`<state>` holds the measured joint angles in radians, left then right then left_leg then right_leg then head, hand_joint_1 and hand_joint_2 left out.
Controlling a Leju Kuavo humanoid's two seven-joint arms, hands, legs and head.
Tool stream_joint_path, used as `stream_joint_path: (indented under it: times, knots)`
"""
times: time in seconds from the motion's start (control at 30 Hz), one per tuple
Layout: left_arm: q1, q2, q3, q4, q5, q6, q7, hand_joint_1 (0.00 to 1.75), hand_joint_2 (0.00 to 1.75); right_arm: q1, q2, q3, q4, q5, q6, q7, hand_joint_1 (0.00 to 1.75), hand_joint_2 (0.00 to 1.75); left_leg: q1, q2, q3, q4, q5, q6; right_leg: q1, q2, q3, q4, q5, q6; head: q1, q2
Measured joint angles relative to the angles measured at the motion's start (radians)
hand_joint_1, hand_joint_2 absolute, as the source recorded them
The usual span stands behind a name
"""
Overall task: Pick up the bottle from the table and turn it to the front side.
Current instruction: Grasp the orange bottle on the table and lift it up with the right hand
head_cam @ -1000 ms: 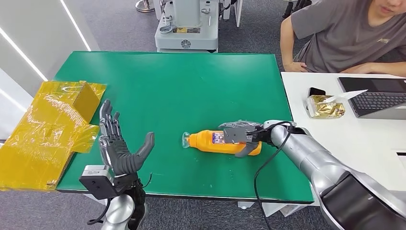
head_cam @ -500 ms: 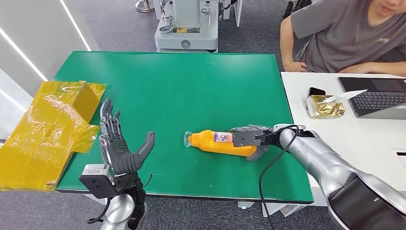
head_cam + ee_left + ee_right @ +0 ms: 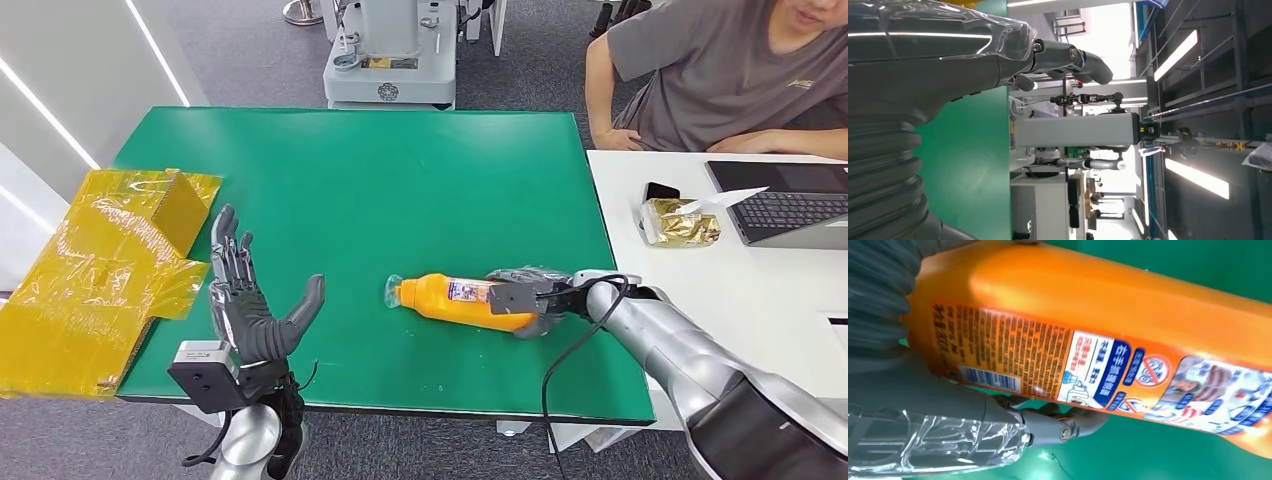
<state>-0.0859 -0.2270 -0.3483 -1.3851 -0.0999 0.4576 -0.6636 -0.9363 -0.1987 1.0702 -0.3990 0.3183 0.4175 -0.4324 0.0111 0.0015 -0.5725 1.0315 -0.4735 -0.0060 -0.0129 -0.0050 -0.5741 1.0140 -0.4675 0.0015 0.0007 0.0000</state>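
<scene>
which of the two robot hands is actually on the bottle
The right hand, wrapped around the base end of the orange bottle; the left hand is raised open, apart from it.

Right hand (image 3: pixel 528 300) gripping; left hand (image 3: pixel 248 300) raised, spread.

Silver arms, black cable along the right forearm (image 3: pixel 660 330), dark grey fingers (image 3: pixel 232 262), grey ribbed wrist cover (image 3: pixel 883 175)
</scene>
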Motion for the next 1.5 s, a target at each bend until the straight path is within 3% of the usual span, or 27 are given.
stream_joint_path:
  times: [0.5,0.63,0.87,1.03,1.27,1.5]
  knots:
    - [0.015,-0.001,0.000,0.000,-0.012,-0.011,0.003,0.00,1.75,0.049,-0.026,-0.003,-0.034,0.000,-0.134,-0.038,1.75,1.75,0.000,0.000,0.000,0.000,0.001,0.000,0.000,0.000,0.001,0.000,0.000,0.000,0.000,0.000]
    - [0.021,-0.001,0.001,0.000,-0.014,-0.016,0.001,0.00,1.75,0.071,-0.027,-0.024,-0.049,0.003,-0.220,-0.045,1.75,1.75,0.000,0.000,0.000,0.000,0.001,0.000,0.000,0.000,0.001,0.000,0.000,0.000,0.000,0.000]
    - [0.038,-0.001,0.003,0.000,-0.016,-0.005,-0.019,0.00,1.75,0.160,-0.021,-0.151,-0.150,-0.004,-0.488,-0.097,1.75,1.75,0.000,0.000,-0.001,0.000,0.001,0.000,0.000,0.000,0.000,0.000,0.000,0.000,0.000,0.000]
    - [0.037,-0.001,0.006,0.000,0.003,0.018,-0.029,0.00,1.75,0.201,0.003,-0.274,-0.227,0.002,-0.604,-0.093,1.75,1.75,0.000,0.000,-0.002,-0.001,0.001,0.000,0.000,0.000,-0.001,0.000,0.000,0.000,0.000,0.000]
    - [0.032,-0.001,0.009,0.000,0.033,0.037,-0.036,0.00,1.75,0.252,0.033,-0.389,-0.330,0.016,-0.657,-0.118,1.75,1.75,0.000,0.000,-0.002,-0.001,0.001,0.000,0.000,-0.001,-0.001,0.000,0.000,0.000,0.000,0.000]
    - [0.018,0.000,0.009,0.000,0.057,0.035,-0.038,0.00,1.75,0.330,0.065,-0.442,-0.465,0.048,-0.670,-0.171,1.75,1.75,0.000,0.000,-0.002,-0.001,0.001,0.000,0.000,0.000,-0.002,0.000,0.000,0.000,0.000,0.000]
